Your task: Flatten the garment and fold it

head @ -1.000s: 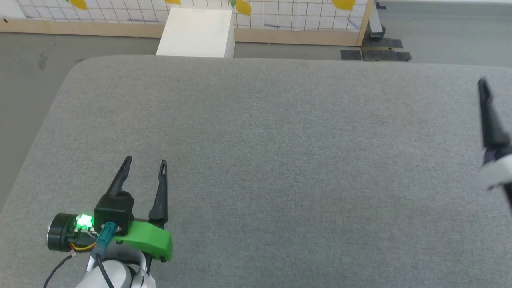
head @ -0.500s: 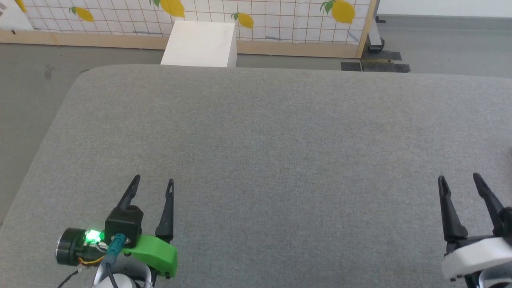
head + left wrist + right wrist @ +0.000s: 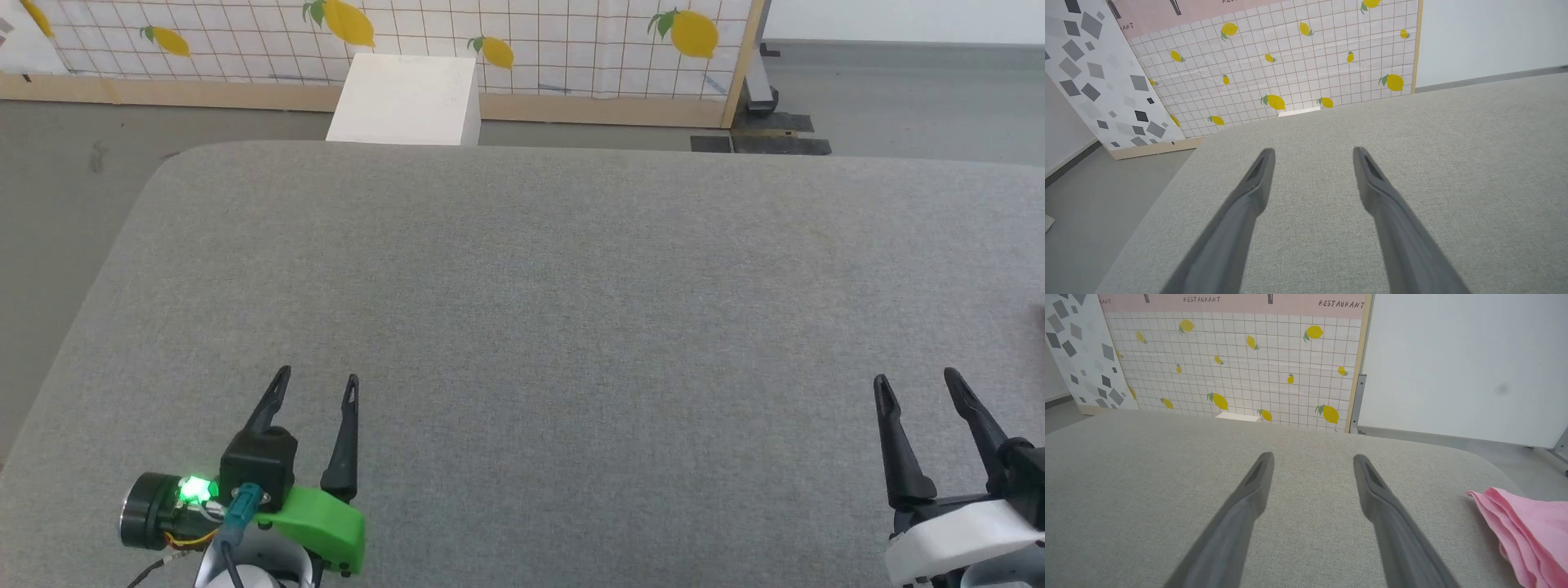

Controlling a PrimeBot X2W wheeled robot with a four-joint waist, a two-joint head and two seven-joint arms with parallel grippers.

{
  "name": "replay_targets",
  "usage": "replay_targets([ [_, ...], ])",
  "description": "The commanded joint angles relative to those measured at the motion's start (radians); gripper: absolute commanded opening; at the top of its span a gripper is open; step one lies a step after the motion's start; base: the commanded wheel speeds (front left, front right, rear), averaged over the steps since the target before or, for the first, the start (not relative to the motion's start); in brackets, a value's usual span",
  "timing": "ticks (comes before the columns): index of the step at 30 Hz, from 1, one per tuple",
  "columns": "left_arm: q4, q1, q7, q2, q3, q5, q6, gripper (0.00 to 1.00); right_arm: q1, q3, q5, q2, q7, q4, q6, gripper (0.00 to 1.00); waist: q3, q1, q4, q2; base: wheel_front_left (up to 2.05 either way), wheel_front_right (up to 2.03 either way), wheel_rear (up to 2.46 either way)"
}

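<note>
Your left hand (image 3: 317, 376) sits low at the near left of the grey fabric bench (image 3: 531, 269), its two dark fingers spread wide over bare fabric. Your right hand (image 3: 915, 376) sits at the near right, its fingers likewise spread and gripping nothing. Both hands point toward the bench's far edge.

In the right wrist view, the garment (image 3: 1531, 526) lies on the bench to the right of that hand's fingers. It is clear of them and near the bench's rounded corner. It is pink, bunched in loose layers, and partly cut off by the picture's edge.

Beyond the far edge, a white box (image 3: 404, 102) stands on the floor before a lemon-patterned panel (image 3: 571, 33).
</note>
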Motion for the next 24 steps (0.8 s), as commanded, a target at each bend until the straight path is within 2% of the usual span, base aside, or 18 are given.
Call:
replay_targets([
  [1, 0.0, 0.012, -0.002, 0.0, -0.001, -0.015, 0.002, 1.0, 0.012, 0.0, -0.007, 0.002, -0.003, -0.006, -0.002, 1.0, 0.0, 0.0001, -0.001, 0.0, 0.0, 0.0, 0.0],
  [9, -0.006, 0.011, -0.002, 0.004, -0.004, -0.018, 0.0, 1.0, 0.009, -0.004, -0.005, 0.006, -0.001, -0.01, -0.002, 1.0, 0.007, 0.0001, -0.002, 0.0, 0.0, 0.0, 0.0],
  [10, -0.005, 0.0, 0.0, 0.001, -0.003, -0.011, -0.001, 0.0, 0.002, -0.003, 0.0, 0.002, 0.0, -0.003, 0.0, 0.0, 0.007, 0.0001, -0.002, 0.0, 0.0, 0.0, 0.0],
  [24, -0.003, 0.011, 0.018, -0.042, 0.05, 0.025, -0.036, 0.0, -0.008, 0.006, -0.008, 0.01, 0.006, 0.007, 0.0, 0.0, 0.005, 0.0001, -0.003, 0.0, 0.0, 0.0, 0.0],
])
